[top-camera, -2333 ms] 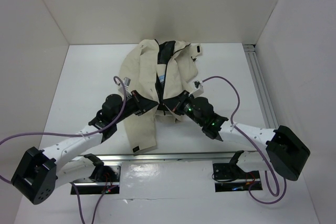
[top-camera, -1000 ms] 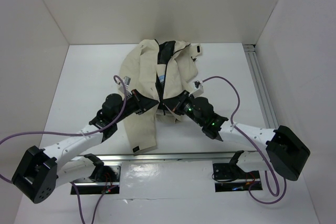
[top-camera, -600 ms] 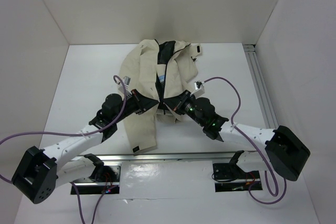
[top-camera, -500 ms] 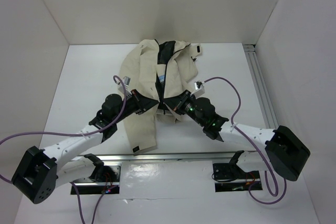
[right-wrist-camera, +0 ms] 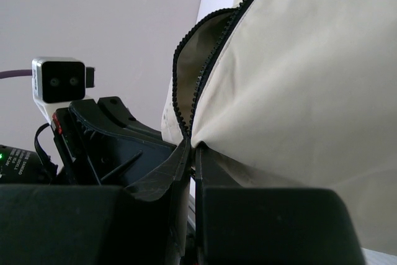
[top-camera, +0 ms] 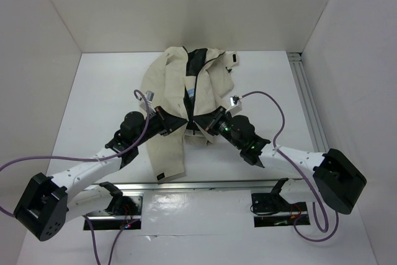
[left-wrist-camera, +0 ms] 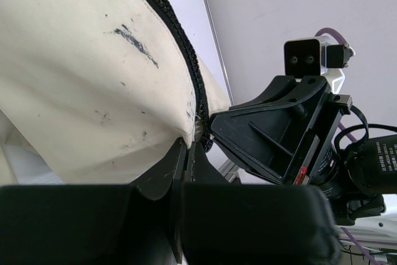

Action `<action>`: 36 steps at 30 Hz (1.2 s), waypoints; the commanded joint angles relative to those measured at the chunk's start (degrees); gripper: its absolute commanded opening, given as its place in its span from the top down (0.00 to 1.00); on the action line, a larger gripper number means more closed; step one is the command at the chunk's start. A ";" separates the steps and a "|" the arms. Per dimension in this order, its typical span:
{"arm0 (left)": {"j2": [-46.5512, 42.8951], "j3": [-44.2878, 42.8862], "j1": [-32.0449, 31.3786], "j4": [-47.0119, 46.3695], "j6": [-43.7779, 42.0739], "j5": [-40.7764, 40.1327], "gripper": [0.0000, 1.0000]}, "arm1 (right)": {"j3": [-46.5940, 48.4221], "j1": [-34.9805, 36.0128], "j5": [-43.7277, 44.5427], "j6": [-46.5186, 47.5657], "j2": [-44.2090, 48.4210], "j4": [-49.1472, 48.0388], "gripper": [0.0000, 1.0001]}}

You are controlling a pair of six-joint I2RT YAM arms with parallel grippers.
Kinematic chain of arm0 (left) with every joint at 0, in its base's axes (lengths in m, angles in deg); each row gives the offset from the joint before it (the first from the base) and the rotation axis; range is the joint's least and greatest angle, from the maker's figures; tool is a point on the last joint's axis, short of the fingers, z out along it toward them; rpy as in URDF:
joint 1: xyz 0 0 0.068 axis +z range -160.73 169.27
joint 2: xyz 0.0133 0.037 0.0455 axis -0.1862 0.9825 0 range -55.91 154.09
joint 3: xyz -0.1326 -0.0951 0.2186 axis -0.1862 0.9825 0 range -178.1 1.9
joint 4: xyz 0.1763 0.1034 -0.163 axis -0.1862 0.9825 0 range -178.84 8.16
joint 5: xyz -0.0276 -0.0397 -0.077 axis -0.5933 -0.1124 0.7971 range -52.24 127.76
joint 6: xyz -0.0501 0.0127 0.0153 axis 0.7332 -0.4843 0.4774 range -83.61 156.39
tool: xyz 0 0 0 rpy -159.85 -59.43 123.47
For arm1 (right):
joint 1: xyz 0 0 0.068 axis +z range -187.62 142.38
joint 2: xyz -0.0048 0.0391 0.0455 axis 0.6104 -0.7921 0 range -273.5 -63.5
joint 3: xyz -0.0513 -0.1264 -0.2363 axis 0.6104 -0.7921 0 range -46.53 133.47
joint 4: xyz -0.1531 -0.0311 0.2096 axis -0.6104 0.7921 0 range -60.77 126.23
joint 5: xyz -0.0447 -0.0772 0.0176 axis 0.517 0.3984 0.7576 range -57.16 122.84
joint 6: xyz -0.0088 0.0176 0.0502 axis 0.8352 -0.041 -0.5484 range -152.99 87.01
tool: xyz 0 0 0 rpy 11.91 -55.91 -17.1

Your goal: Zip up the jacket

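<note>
L jaws and R jaws each pinched tight on jacket [top-camera: 164,79] zip edge [left-wrist-camera: 186,44].

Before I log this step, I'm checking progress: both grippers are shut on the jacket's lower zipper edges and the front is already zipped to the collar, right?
No. The front is not zipped: the top view shows the two sides of the jacket parted, with the black lining showing. The left gripper and right gripper are indeed shut on its lower zipper edges.
</note>
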 commanded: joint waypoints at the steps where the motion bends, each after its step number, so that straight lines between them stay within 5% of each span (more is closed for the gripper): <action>1: -0.92 -0.03 0.22 -4.56 0.56 0.34 1.00 | -0.03 -0.29 -0.22 -0.41 0.27 -4.29 1.00; 36: -1.01 1.20 0.22 -5.70 1.09 1.30 1.00 | -0.38 -0.82 -0.84 -0.41 -0.87 -5.43 1.00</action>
